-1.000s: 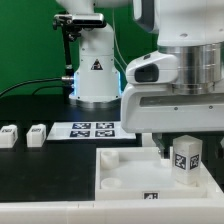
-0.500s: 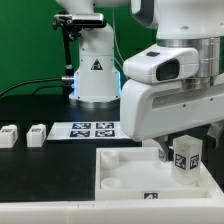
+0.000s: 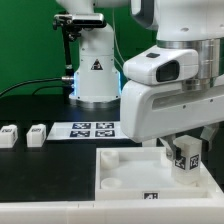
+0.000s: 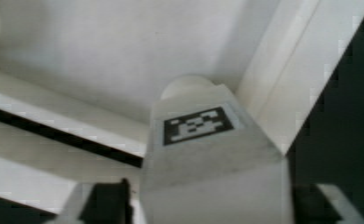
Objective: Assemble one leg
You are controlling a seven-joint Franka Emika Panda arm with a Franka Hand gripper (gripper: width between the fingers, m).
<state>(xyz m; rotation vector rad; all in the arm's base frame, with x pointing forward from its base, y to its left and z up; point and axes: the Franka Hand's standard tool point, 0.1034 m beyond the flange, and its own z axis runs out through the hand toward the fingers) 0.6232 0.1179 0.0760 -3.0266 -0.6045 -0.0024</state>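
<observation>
The leg (image 3: 185, 161), a small white block with a square tag, stands upright at the near corner of the white tray-like panel (image 3: 125, 172), on the exterior view's right. My gripper (image 3: 182, 152) reaches down from above and is closing on the leg, one finger on each side. In the wrist view the leg (image 4: 205, 140) fills the middle with its tag facing the camera, between the dark fingers (image 4: 110, 203), and the gripper (image 4: 211, 208) sits low around it. The panel's raised rim (image 4: 63, 55) shows behind. The leg's lower end shows in the exterior view.
Two more white legs (image 3: 9, 136) (image 3: 37, 134) lie on the black table at the exterior view's left. The marker board (image 3: 94, 129) lies behind the panel. The arm's white base (image 3: 93, 70) stands at the back in front of a green backdrop.
The gripper's housing has turned about its vertical axis around the leg; the leg's tag has not rotated. The leg stays at the same corner of the panel.
</observation>
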